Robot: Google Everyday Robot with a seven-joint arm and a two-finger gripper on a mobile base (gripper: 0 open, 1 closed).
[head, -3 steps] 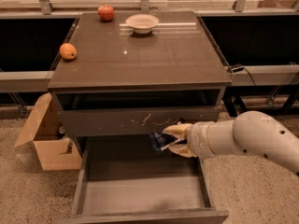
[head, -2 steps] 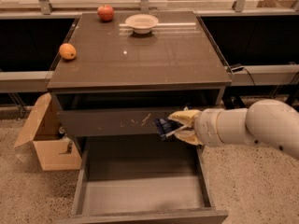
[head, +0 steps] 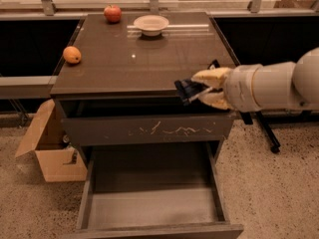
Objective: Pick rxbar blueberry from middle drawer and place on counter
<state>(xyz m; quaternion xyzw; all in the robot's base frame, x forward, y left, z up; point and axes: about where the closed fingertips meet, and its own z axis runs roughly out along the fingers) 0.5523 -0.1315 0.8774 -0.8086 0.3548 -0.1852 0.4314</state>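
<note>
Compared with the picture from 1 second ago, the hand (head: 198, 88) is now higher: before, it was in front of the scratched drawer front (head: 149, 130), and now it is at the level of the front edge of the desk (head: 139, 59), near the right front corner. The rxbar blueberry (head: 183, 89) has gone up together with it. The hand is clenched on the bar, with 1 pale finger above it and 1 below, and the dark wrapper sticks out to the left from between them, a little tilted. The bar is in the air, just in front of the desk edge. I cannot tell if it touches the edge, and it does not lie on the top. The arm (head: 269, 86) comes in from the right side and is almost horizontal, its thick white part pointing left toward the desk. The middle drawer (head: 84, 203) is pulled out as before, below the scratched front, and its grey floor is well under the hand. On the desk, the apple (head: 112, 13), the orange (head: 72, 55) and the white bowl (head: 151, 24) are at the same places as earlier. The cardboard box (head: 50, 148) stands on the floor at the left of the cabinet.
</note>
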